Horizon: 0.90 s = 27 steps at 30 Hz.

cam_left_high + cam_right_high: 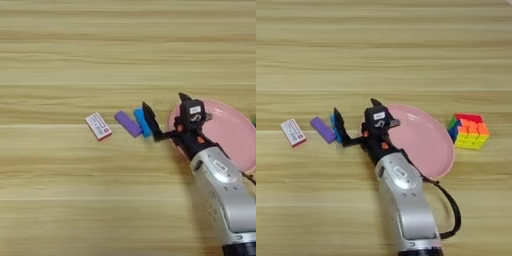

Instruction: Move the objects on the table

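Nearest us, the silver forearm [406,200] rises from the bottom edge to our gripper [162,110], whose two black fingers [149,117] stand apart, empty, one beside the blue bar [141,122]. We see the purple bar [128,123] touching the blue one, the white-and-red box [98,126] just left. Right of the gripper lies the pink plate [428,142]; beyond it, the puzzle cube [469,130] on the table [75,50].

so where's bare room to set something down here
Bare table lies beyond all the things, and in front of the white-and-red box. Crowded: purple bar, blue bar, end effector and pink plate sit close together; the cube borders the plate's right.
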Each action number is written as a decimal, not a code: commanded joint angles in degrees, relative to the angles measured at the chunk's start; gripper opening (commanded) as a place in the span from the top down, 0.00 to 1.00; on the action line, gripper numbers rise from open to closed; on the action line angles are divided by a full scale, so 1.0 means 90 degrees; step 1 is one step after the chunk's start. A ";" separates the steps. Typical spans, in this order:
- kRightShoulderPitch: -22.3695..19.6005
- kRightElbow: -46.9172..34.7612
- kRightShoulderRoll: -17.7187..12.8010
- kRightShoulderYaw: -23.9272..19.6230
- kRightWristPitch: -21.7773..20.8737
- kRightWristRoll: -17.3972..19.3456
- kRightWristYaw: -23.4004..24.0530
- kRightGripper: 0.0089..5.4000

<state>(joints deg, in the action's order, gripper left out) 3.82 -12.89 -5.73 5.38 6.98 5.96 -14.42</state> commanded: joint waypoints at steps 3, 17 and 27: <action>-0.0358 -0.0189 0.0268 0.0638 -0.0275 -0.0262 -0.0015 0.00; -0.0795 0.1299 0.0707 0.1443 -0.0998 -0.0690 -0.0125 0.00; -0.1117 0.2403 0.0929 0.1631 -0.1566 -0.0890 -0.0124 0.00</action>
<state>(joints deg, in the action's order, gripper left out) -2.60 9.46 1.01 20.04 -4.64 -1.89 -15.55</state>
